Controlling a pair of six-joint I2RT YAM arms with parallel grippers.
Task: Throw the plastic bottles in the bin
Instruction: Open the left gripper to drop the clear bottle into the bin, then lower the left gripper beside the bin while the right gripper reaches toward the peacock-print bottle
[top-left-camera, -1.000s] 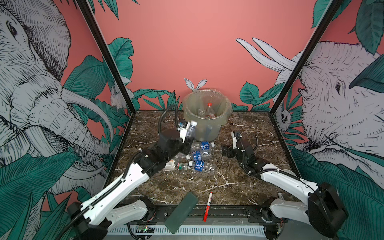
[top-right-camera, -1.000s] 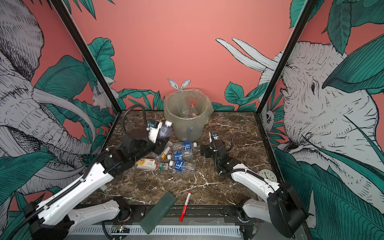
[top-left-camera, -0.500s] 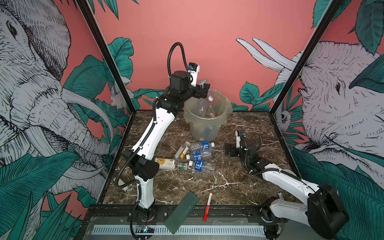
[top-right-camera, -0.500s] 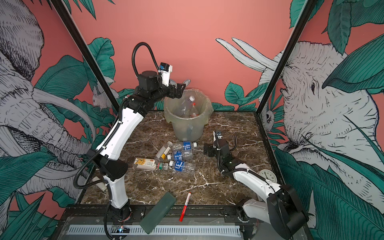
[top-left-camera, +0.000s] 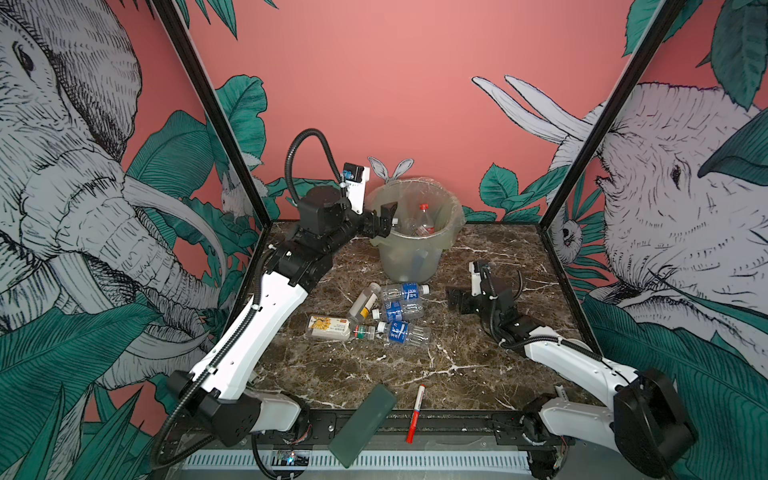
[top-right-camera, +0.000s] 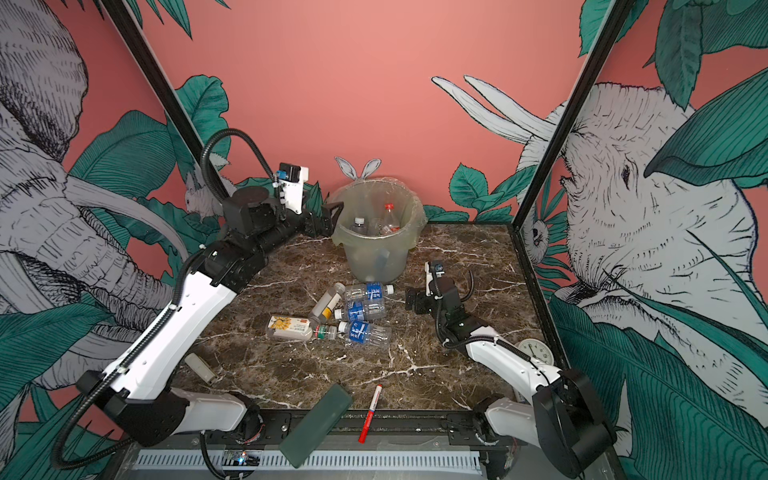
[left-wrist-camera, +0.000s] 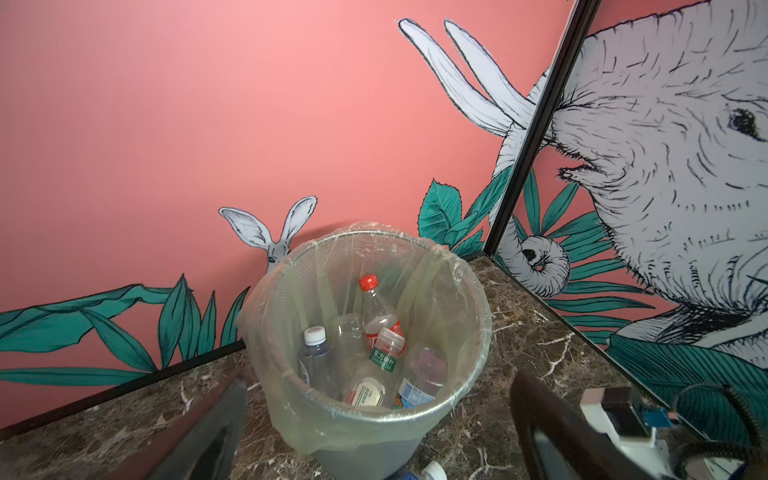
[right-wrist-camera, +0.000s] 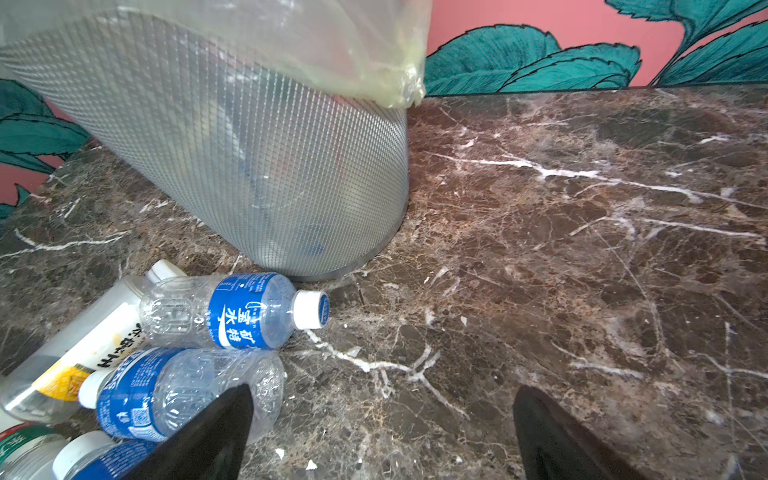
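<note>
Located left gripper (top-left-camera: 383, 219) raised to rim height just beside the bin (top-left-camera: 409, 257), on its left in both top views. Fingers (left-wrist-camera: 216, 428) spread wide, nothing between them. Bin mouth in plain view past them from the left wrist camera.

Located right gripper (top-left-camera: 457, 300) low over the table (top-left-camera: 457, 374), right of the loose bottles and apart from them. Fingers (right-wrist-camera: 552, 432) wide apart too, empty, aimed toward the foot of the bin.

Bin upright at the back of the table, near the centre, clear bag folded over its rim.

Counted six bottles lying flat in front of the bin. Three with blue labels:
- far blue bottle (top-left-camera: 405, 291) just beside the bin's foot, white cap to the right
- middle blue bottle (top-left-camera: 399, 311) next toward the front, cap to the left
- near blue bottle (top-left-camera: 404, 333) closest to the front

Noted a tall bottle (top-left-camera: 362, 305) with a grey cap slanting along the left of the blue ones. Noted a yellow-label bottle (top-left-camera: 328, 327) furthest left, and a small green-label bottle (top-left-camera: 365, 331) between it and the near blue bottle.

Inside the bin: red-cap bottle (left-wrist-camera: 376, 307) leaning toward the far wall, white-cap bottle (left-wrist-camera: 316, 361) upright, more clear bottles heaped around them. Exact count not readable.

Also logged a marker pen (top-left-camera: 417, 411) and a green slab (top-left-camera: 361, 424) at the front edge.
</note>
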